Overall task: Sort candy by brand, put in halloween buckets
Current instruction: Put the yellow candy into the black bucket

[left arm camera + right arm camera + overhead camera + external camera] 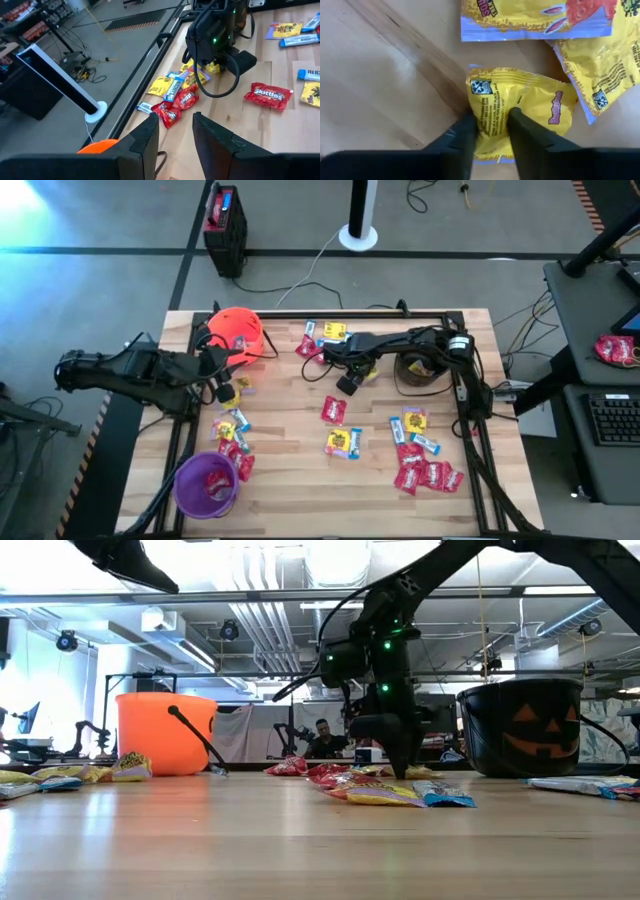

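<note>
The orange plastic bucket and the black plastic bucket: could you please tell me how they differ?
The orange plastic bucket shows a plain side; the black plastic bucket bears an orange jack-o'-lantern face. The orange one stands on the left side of the wooden table, the black one on its right side. Both are round pails standing upright.

Overhead, table-level, two wrist close-ups

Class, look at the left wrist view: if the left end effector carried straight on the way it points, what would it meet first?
Probably the red candy packet lying just beyond the left end effector, at the near edge of a small candy pile. Depth is hard to judge, so it might pass above it.
</note>
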